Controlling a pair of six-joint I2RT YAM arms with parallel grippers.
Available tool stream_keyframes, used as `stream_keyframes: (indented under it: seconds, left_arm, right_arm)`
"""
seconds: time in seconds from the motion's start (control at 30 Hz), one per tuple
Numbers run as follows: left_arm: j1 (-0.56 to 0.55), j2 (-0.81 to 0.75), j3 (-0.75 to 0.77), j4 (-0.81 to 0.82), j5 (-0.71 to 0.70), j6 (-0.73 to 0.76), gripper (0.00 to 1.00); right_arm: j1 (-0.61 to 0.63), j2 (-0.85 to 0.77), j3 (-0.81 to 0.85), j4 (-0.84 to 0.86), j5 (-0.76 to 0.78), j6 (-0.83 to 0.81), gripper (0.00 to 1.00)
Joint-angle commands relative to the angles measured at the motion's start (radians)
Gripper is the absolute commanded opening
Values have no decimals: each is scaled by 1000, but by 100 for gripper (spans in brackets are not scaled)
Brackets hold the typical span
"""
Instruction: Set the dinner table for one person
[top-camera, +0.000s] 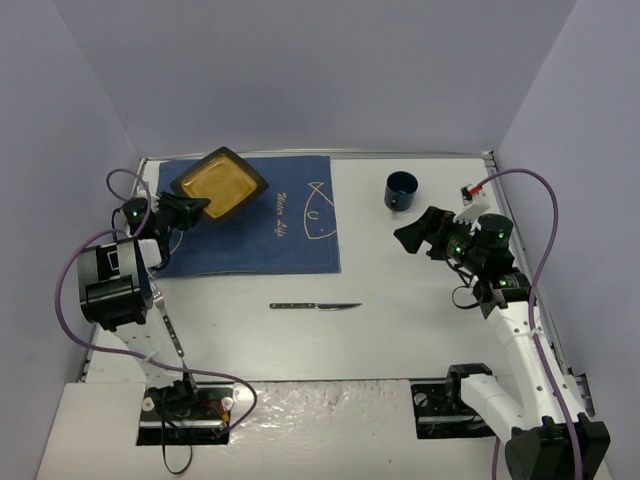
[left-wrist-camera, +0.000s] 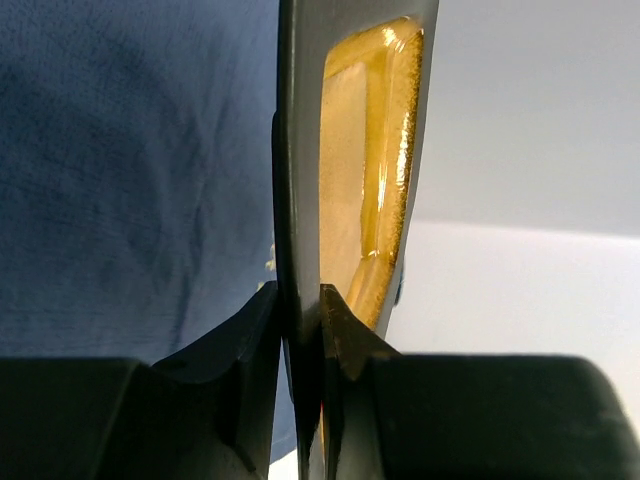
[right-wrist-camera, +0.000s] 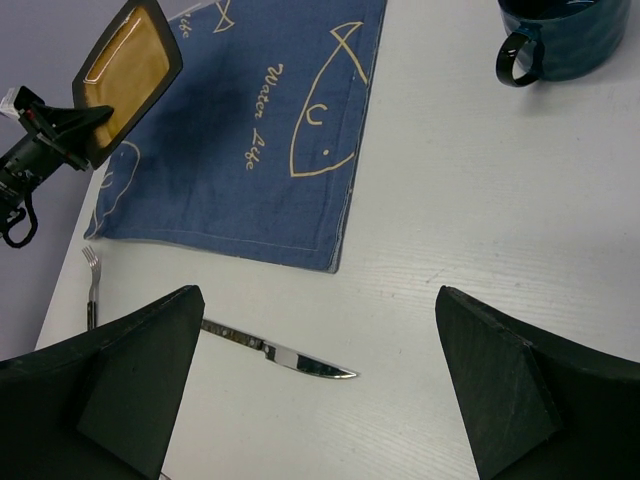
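White bench (top-camera: 400, 330), blue cloth (top-camera: 250, 240): left hand (top-camera: 193, 208) pinches the rim of the tilted plate (top-camera: 218, 185), which could slip; right hand (top-camera: 408, 236) gapes empty.

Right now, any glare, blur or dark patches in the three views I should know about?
Top external: even, soft light, faint shadows, nothing blown out. Left wrist: the plate is so close to the lens that it looks soft, with glare streaks on its amber glaze; the left tool is near black. Right wrist: sharp, with one glint on the blade of the knife.
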Motion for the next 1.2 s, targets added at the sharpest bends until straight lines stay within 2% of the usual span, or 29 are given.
stream_keyframes:
  seconds: [0.0, 0.07, 0.1, 0.23, 0.3, 0.37, 0.6, 0.77, 1.17]
  left_arm:
    - [-66, -172, -77, 377, -207, -199, 0]
    - [-111, -218, -116, 352, -295, -181, 0]
    - [-132, -233, -138, 352, -388, -179, 0]
    - [-239, -270, -223, 396, -577, -189, 0]
    - [-287, -277, -258, 437, -737, -196, 0]
    - [-349, -279, -279, 470, -833, -186, 0]
    - [-462, -226, -298, 603, -1076, -165, 0]
    - [-474, -128, -287, 735, -1163, -226, 0]
    - [-487, 20, -194, 815, -1232, -279, 0]
  right_arm:
    - [32, -32, 10, 52, 3, -3, 98]
    - [49, -39, 12, 48, 7, -8, 98]
    - [56, -41, 14, 48, 13, -10, 98]
    - [91, -52, 17, 43, 18, -16, 98]
    - [109, -59, 17, 37, 26, -18, 98]
    - [128, -65, 20, 33, 32, -19, 98]
    - [193, -83, 33, -2, 59, -43, 98]
    - [227, -86, 38, -37, 82, -68, 98]
    - [275, -74, 30, -55, 118, -99, 98]
